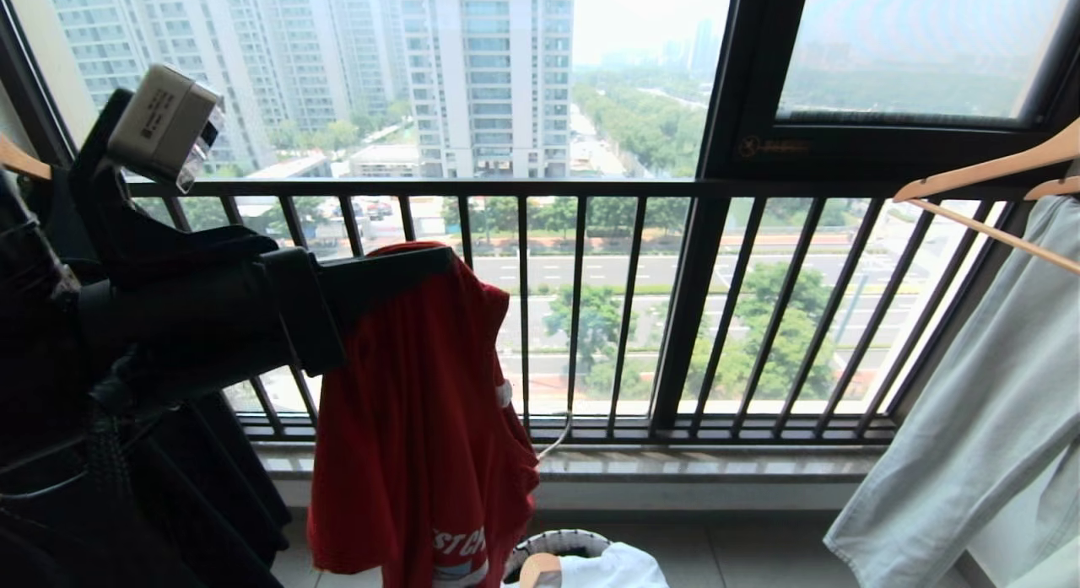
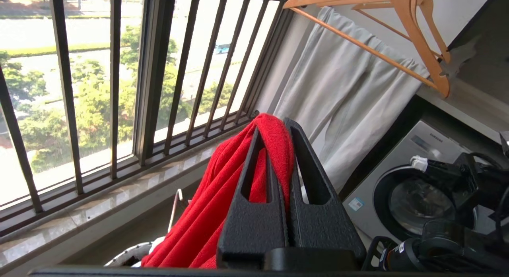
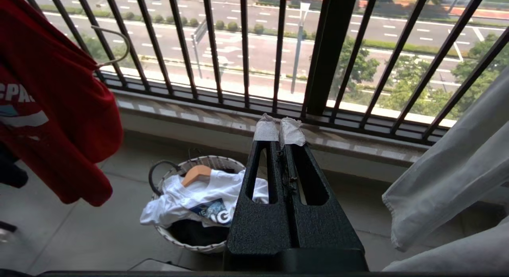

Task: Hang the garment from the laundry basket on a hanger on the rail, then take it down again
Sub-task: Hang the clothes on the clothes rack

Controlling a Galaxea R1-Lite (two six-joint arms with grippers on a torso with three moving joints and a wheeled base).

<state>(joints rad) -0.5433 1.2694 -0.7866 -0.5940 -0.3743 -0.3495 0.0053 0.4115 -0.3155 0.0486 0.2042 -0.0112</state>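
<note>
The red garment (image 1: 422, 419) hangs in folds from my left gripper (image 1: 443, 263), which is raised in front of the window. In the left wrist view the left gripper (image 2: 274, 124) is shut on a fold of the garment (image 2: 206, 213). The thin white wire hook of the hanger (image 1: 557, 436) sticks out of the cloth on the window side; it shows again as the hanger (image 3: 119, 42) in the right wrist view. The laundry basket (image 1: 557, 537) stands on the floor below. My right gripper (image 3: 279, 130) is shut and empty, above and beside the basket (image 3: 216, 161). The rail is out of view.
The black barred window railing (image 1: 591, 318) runs across behind. Light wooden hangers (image 1: 987, 170) with a pale cloth (image 1: 970, 453) hang at the right. Dark clothes (image 1: 51, 487) hang at the left. A white T-shirt (image 3: 206, 193) lies in the basket. A washing machine (image 2: 417, 197) stands by the wall.
</note>
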